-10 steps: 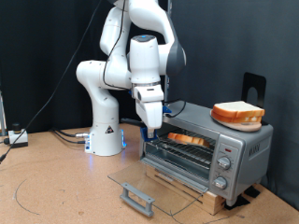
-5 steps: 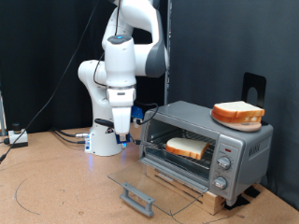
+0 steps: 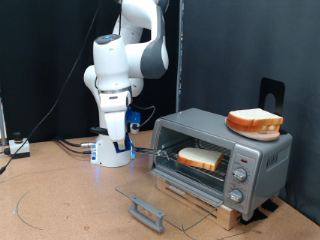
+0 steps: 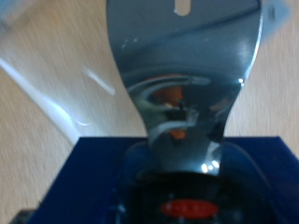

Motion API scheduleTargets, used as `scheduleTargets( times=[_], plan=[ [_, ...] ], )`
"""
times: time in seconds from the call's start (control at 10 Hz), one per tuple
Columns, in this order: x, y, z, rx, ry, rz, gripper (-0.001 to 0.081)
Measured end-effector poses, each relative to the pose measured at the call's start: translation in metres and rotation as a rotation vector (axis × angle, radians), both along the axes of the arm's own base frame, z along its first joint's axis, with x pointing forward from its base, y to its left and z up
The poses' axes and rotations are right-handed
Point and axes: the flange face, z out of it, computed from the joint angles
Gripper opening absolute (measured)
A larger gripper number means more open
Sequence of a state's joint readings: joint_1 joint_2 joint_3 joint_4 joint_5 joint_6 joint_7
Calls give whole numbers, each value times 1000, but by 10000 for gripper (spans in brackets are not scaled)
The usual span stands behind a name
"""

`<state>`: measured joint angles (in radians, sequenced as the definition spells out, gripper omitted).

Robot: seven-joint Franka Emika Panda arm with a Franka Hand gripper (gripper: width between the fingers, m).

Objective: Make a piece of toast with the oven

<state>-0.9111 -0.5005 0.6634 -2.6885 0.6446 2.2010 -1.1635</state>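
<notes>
Presently my white jointed arm (image 3: 125, 60) stands tall at about ten o'clock in the exterior view, bent down toward its own white base (image 3: 113, 148). At four o'clock sits the boxy silver-grey toaster oven (image 3: 222, 160), its glass door (image 3: 160, 197) dropped flat open with the grey bar handle (image 3: 146, 211) at its front edge, all on the brown wooden table (image 3: 60, 205). Inside, on the rack, lies the pale tan piece of toast with orange-brown crust (image 3: 201, 157); a stack of two near-identical bread slices (image 3: 254, 122) rests on the oven's roof. My gripper (image 3: 131, 128) hangs beside the base, just left of the oven, and I cannot tell whether its fingers are spread or closed. The wrist view shows only a shiny curved metal plate (image 4: 182, 75) over a dark blue block (image 4: 177, 182).
</notes>
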Motion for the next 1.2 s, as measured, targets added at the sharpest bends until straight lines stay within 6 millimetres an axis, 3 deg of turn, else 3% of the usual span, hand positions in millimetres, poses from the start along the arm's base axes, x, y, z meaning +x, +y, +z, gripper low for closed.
scheduleTargets(
  times=[0.3, 0.8, 1.1, 1.2],
  plan=[
    [-11, 13, 34, 128, -53, 61, 394],
    [-28, 47, 85, 136, -110, 108, 394],
    [-35, 58, 89, 163, -103, 113, 394],
    [-37, 72, 89, 232, -93, 132, 394]
  ],
)
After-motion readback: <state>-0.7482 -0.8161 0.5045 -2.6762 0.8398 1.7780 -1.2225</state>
